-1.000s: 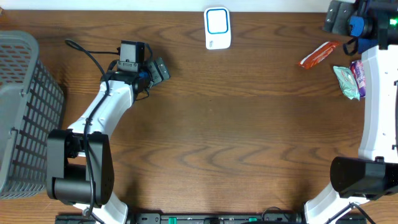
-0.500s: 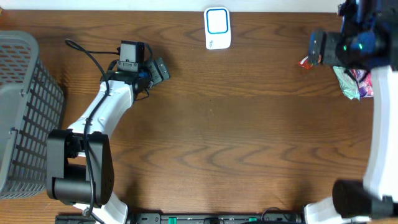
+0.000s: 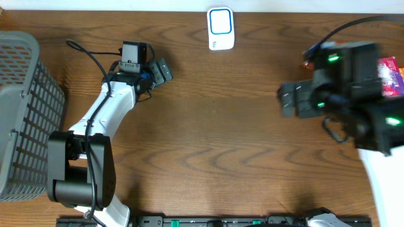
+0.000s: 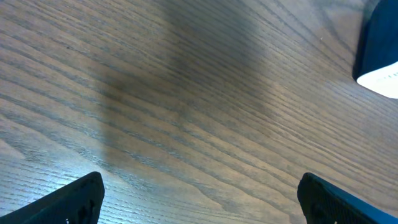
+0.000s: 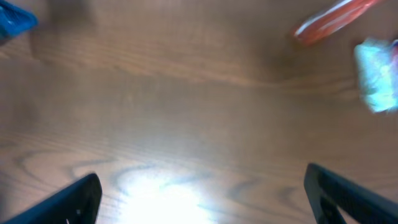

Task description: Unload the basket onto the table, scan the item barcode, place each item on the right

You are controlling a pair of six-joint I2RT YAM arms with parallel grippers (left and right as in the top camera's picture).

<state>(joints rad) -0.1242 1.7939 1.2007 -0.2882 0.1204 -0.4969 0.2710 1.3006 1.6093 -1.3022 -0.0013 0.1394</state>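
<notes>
Right pincer (image 5: 202,198): jaws wide, nothing between them, hanging over bare surface (image 5: 186,112).
Red packet (image 5: 336,18): long and slim, ahead of the right pincer and off to its right. Long axis slants from near-left to far-right. Blurred, no barcode legible.
Pale green packet (image 5: 376,74): just beside the red one, nearer the pincer.
Left pincer (image 4: 199,199): jaws wide, empty.
Scanner (image 3: 221,28): ahead of the left pincer, to its right, well apart.
Basket (image 3: 25,113): left of the left pincer, at the surface's left edge.
Open wood lies between both pincers.
</notes>
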